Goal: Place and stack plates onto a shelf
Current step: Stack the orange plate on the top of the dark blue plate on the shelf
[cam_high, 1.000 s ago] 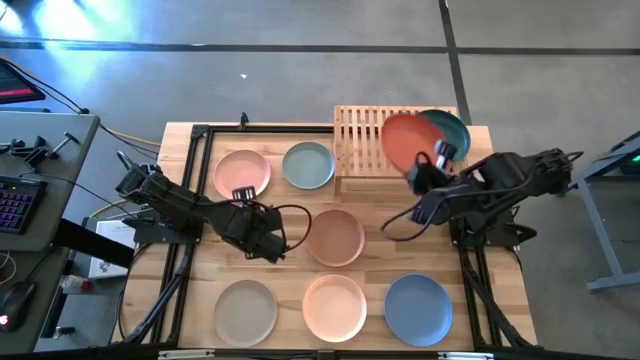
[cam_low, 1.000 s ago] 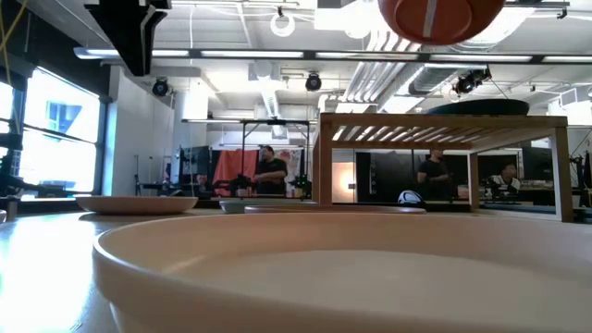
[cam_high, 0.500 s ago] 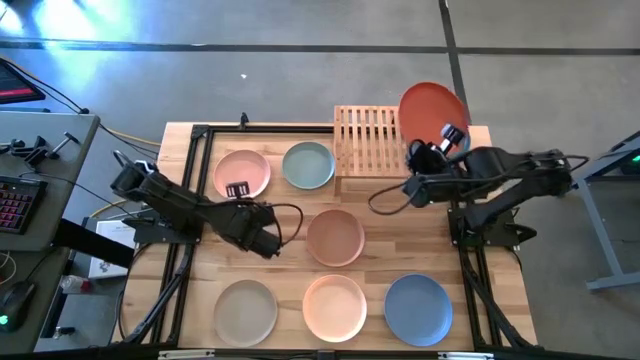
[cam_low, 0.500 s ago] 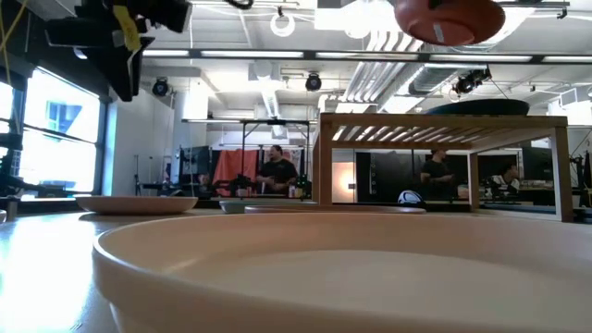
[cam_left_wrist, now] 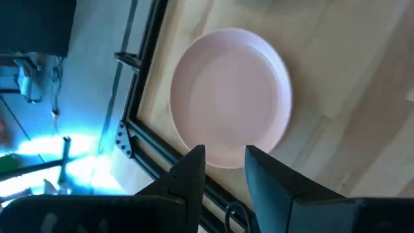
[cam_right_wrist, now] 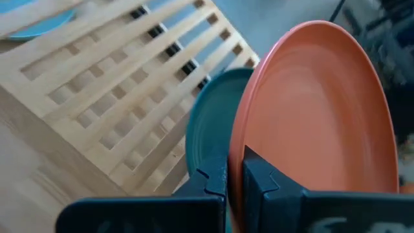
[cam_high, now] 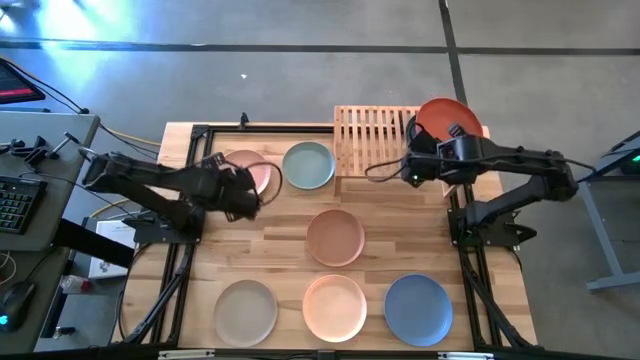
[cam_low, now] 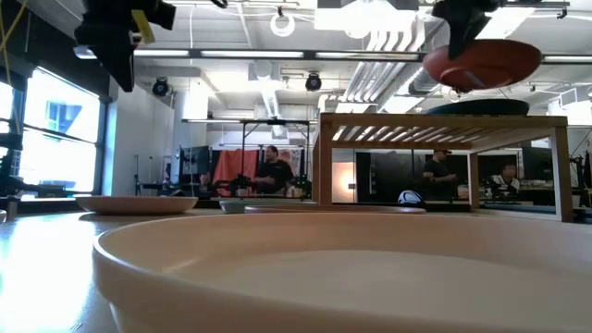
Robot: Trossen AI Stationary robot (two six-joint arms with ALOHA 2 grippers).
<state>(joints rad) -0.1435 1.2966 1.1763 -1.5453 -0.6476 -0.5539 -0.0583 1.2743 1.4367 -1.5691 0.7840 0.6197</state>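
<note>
Premises present as an industrial robotics lab or workshop: the butcher-block table (cam_high: 290, 205) sits in a black metal frame (cam_high: 190, 160) on a polished concrete floor (cam_high: 300, 70) marked with dark tape lines. The low view shows an open ceiling with exposed ducts and pipes (cam_low: 277, 88), strip lights (cam_low: 277, 57) and ceiling-mounted cameras (cam_low: 314, 82), plus at least 2 people (cam_low: 271, 173) standing among equipment in the room behind. A side bench (cam_high: 40, 180) beside the table carries a backlit keyboard (cam_high: 12, 205), a mouse (cam_high: 8, 305) and loose cables.
</note>
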